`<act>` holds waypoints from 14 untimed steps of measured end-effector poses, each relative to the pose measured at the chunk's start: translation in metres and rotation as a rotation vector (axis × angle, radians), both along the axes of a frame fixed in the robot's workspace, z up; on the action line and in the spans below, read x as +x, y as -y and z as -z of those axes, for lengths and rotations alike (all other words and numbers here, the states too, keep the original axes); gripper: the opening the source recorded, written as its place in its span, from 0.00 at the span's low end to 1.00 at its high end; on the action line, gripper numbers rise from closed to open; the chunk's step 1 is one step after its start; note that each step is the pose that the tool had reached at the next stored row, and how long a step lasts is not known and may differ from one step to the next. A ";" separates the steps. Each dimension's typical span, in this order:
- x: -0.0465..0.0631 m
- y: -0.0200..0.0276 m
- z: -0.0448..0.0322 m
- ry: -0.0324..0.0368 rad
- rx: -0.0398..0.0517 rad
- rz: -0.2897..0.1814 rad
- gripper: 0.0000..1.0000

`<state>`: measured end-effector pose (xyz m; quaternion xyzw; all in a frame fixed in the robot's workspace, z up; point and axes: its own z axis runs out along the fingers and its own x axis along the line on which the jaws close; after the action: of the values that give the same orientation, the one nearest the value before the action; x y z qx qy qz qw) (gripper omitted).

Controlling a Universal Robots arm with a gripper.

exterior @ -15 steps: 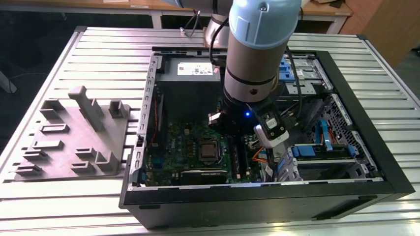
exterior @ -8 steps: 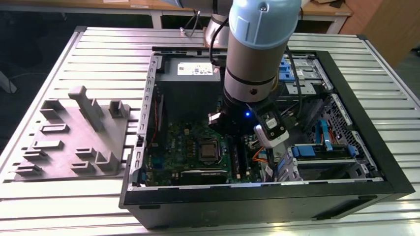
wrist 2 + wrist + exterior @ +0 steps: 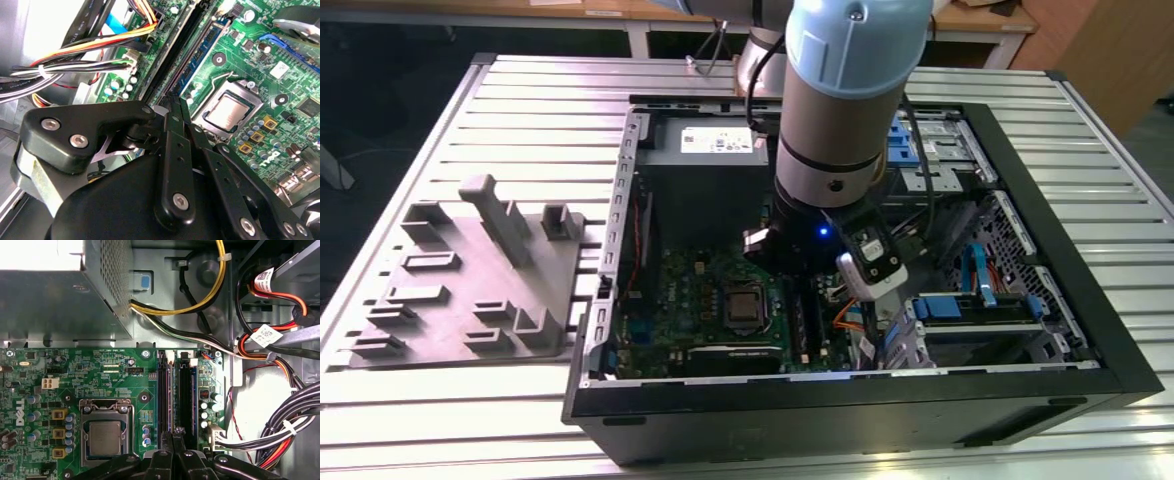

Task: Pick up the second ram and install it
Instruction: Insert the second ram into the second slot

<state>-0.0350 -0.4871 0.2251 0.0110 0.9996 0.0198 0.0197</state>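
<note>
Black computer case [image 3: 854,420] lies open in the exterior view, its green motherboard [image 3: 680,300] at 8 o'clock of the interior. The gripper [image 3: 175,432] is clenched over the memory slots [image 3: 185,390], fingertips [image 3: 168,442] meeting at one end of the second ram [image 3: 170,390], a thin bluish strip seated edge-up.

The worktop [image 3: 520,110] is a slatted metal surface. An open black computer case [image 3: 854,425] lies on it. A grey moulded fixture [image 3: 467,290] rests just beside the case, at the exterior view's left.
</note>
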 end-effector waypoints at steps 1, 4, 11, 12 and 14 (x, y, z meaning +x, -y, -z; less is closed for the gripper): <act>0.000 0.0000 0.0000 0.0000 -0.0002 0.004 0.11; 0.000 0.0001 0.0002 0.0000 -0.0002 0.020 0.11; 0.000 0.0001 0.0013 0.0000 -0.0004 0.023 0.11; 0.000 0.0001 0.0013 -0.0001 -0.0004 0.022 0.11; 0.000 0.0001 0.0014 0.0000 -0.0002 0.022 0.11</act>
<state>-0.0350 -0.4872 0.2236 0.0218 0.9994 0.0195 0.0199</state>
